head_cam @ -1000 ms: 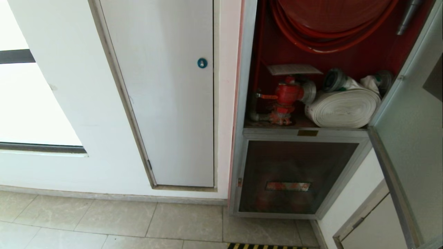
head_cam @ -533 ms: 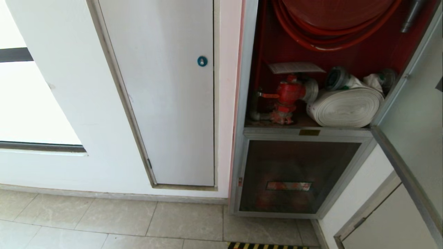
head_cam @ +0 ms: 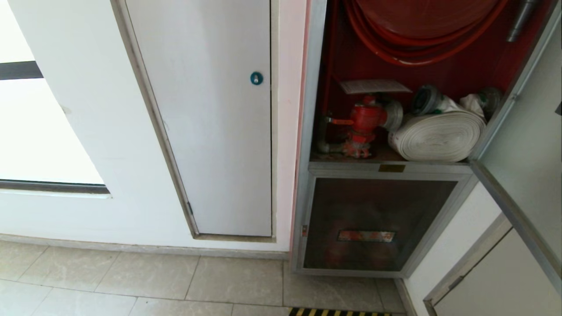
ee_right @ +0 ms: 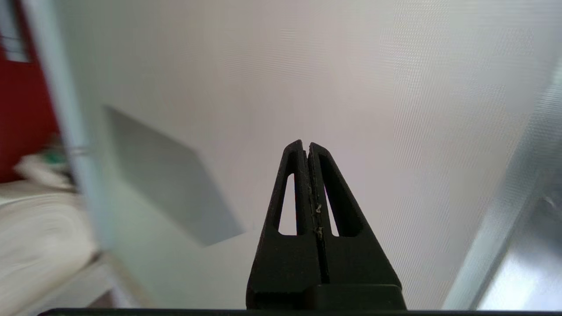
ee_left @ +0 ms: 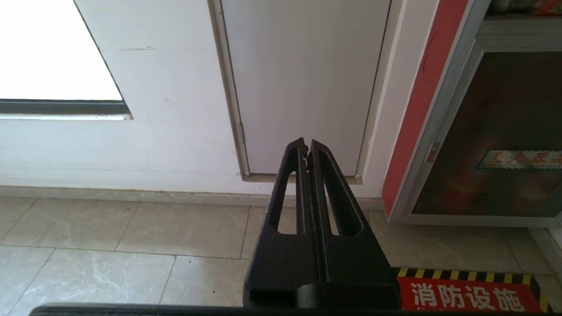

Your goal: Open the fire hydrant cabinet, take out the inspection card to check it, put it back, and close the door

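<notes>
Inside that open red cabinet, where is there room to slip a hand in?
Free: the gap between the hose reel and the inspection card. Crowded: the shelf, where the red valve and rolled white hose sit side by side.

Black textured tapered fingers (ee_left: 327, 188), slotted cut-outs

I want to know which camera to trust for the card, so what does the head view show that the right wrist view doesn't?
Only the head view shows the inspection card lying above the red valve, the hose reel and the white panel with the blue lock. Only the right wrist view shows the right tool, shut, facing the inside of the open door. Both show the rolled white hose and the door.
</notes>
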`<state>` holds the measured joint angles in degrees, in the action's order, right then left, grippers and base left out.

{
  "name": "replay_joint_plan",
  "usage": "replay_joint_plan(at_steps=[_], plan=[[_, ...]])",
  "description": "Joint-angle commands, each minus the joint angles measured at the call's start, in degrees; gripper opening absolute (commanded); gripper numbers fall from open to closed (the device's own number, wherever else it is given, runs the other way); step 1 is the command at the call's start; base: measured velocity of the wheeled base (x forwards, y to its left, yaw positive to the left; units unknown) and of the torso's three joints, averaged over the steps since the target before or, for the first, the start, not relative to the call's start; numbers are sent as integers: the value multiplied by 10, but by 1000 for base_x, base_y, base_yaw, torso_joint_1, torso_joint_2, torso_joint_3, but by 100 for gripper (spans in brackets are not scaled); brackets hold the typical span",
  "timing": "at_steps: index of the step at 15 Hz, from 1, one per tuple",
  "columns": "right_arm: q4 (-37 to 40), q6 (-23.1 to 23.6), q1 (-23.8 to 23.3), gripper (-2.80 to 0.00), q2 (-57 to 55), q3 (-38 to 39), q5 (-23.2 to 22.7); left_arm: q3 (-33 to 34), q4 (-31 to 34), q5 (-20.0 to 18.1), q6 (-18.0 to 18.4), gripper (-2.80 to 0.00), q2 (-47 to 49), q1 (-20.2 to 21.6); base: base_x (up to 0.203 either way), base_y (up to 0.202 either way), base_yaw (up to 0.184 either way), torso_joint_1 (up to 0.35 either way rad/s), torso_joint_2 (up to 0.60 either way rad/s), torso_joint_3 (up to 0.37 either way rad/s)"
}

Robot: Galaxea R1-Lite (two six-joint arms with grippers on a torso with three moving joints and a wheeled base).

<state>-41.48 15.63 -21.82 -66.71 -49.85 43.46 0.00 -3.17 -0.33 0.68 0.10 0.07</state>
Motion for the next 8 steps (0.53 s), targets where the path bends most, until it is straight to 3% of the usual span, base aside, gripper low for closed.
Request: replay_joint_plan(at_steps=[1,8], plan=[[-2,1,-23,-280,-23,-5,1,11,-1,0,0,-280,1,0,0,0,0,0,0,0],[-2,-18,-77,-280,-70,-18,-19,11,0,0,0,-280,1,0,0,0,0,0,0,0]])
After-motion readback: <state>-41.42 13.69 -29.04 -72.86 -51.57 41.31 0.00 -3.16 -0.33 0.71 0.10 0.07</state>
